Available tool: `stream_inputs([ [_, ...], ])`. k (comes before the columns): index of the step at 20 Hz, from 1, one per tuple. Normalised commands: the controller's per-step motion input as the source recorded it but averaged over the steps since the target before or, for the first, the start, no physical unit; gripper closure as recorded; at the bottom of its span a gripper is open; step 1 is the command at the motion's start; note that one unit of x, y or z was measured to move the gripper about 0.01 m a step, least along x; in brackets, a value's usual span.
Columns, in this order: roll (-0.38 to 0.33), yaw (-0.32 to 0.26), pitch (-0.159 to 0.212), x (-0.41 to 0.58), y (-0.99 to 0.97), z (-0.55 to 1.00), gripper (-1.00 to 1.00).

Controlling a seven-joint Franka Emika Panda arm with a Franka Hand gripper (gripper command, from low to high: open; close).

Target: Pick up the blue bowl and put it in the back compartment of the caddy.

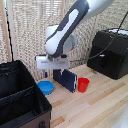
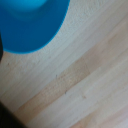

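The blue bowl (image 1: 46,88) rests on the wooden table just beside the caddy (image 1: 35,102), a big black fabric box at the exterior view's left. A fabric partition (image 1: 20,95) splits the caddy, and the back compartment (image 1: 12,77) lies behind it. My gripper (image 1: 47,75) hangs above and to the side of the bowl, apart from it. Its fingers are too blurred and small to show their gap. In the wrist view the bowl (image 2: 30,22) fills one corner over bare wood, and only dark slivers show at the frame's edge.
A dark-blue slab (image 1: 66,80) stands just beside the bowl and close to my gripper. A red cup (image 1: 83,84) stands past the slab. A black hard case (image 1: 112,52) sits at the back on the exterior view's right. Slatted screens close the back.
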Motion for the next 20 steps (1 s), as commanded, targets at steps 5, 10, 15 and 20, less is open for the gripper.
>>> stream_inputs([
  [5, -0.055, -0.019, 0.0, 0.0, 0.24, -0.52, -1.0],
  [10, -0.091, 0.0, 0.017, 0.0, 0.24, -0.42, 1.0],
  [15, -0.092, 0.0, 0.034, 0.0, 0.26, -0.36, 1.0],
  [20, -0.07, 0.0, 0.021, 0.0, 0.26, -0.26, 1.0],
])
